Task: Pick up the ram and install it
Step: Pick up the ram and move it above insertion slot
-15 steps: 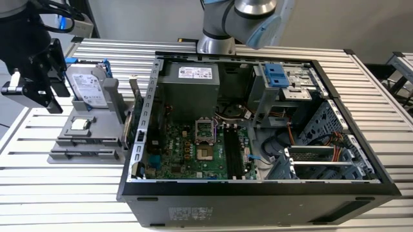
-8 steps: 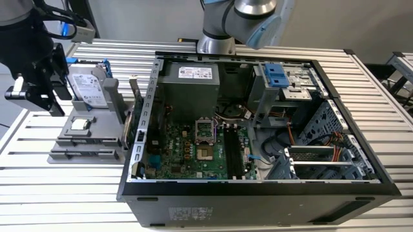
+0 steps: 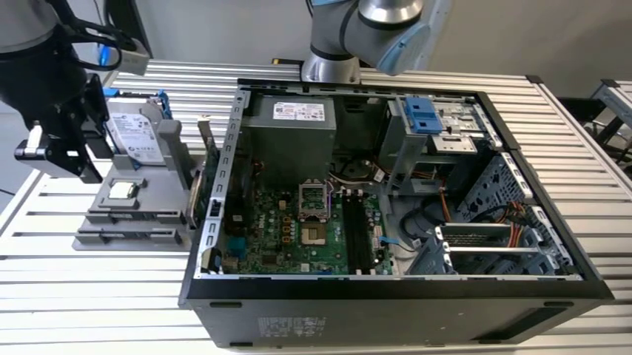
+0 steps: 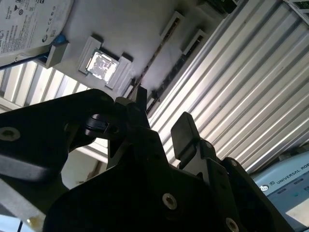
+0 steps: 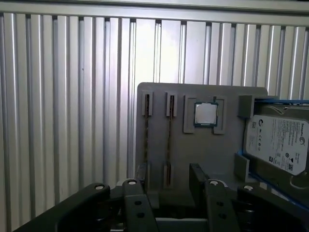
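The end effector (image 5: 169, 169) hangs open over the gray parts fixture (image 5: 217, 159). Its two black fingers (image 5: 198, 176) stand apart with nothing between them. In the first wrist view the ram (image 5: 169, 140) is seen edge-on as a thin brownish strip seated in a slot of the fixture, in line with the gap between the fingers and not touched by them. A second thin strip (image 5: 146, 140) sits in the neighbouring slot, just beside one finger.

On the same fixture a processor chip (image 5: 205, 114) lies in a square pocket near the slots, and a silver hard drive (image 5: 277, 142) with blue rails rests at the far end.

The fixture stands on a ribbed aluminium counter (image 5: 63, 96). In the exterior view an open computer case (image 3: 395, 303) lies to the exterior view's right of the fixture, with the motherboard (image 3: 286, 237) exposed. A green expansion card (image 3: 204, 159) stands upright between the fixture and the case wall. The arm's base (image 3: 331, 66) is mounted behind the case.
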{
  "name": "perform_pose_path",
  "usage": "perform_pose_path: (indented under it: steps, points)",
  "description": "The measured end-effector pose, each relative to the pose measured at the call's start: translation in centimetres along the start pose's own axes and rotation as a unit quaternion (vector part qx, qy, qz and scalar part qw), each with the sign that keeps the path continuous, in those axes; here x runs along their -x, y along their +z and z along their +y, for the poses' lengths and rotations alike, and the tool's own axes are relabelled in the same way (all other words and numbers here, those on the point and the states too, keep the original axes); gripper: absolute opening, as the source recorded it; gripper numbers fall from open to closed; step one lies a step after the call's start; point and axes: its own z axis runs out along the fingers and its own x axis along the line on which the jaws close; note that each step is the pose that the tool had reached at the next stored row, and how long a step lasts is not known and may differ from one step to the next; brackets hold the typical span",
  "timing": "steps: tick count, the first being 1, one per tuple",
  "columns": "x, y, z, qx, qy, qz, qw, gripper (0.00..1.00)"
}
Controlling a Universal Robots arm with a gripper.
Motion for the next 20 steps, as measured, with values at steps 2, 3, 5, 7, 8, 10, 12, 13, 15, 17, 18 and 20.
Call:
perform_pose_path:
  steps: [2,3,5,7,8,10,12,13,15,17,18,20]
  points:
    - [-0.06,0.26,-0.04,0.0000,0.000,0.0000,1.00000,1.00]
    - [-0.11,0.41,-0.06,0.0000,0.000,0.0000,1.00000,1.00]
    - [-0.33,0.66,-0.10,0.0001,0.000,0.0001,1.00000,1.00]
    - [-0.56,0.95,-0.14,0.0000,0.000,0.0000,1.00000,1.00]
    - [-0.64,1.08,-0.16,0.0000,0.000,0.0000,1.00000,1.00]
    - [-0.83,1.36,-0.17,0.0001,0.000,0.0001,1.00000,1.00]
    - [-0.99,1.68,-0.18,0.0000,0.000,0.0000,1.00000,1.00]
    - [-1.02,1.83,-0.18,0.0000,0.000,-0.0001,1.00000,1.00]
    - [-1.04,2.09,-0.18,0.0000,0.000,0.0000,1.00000,1.00]
    - [-1.06,2.39,-0.20,0.0000,0.000,0.0000,1.00000,1.00]
    - [-1.06,2.54,-0.20,0.0000,0.000,0.0000,1.00000,1.00]
    - [-1.07,2.83,-0.21,0.0001,0.000,0.0001,1.00000,1.00]
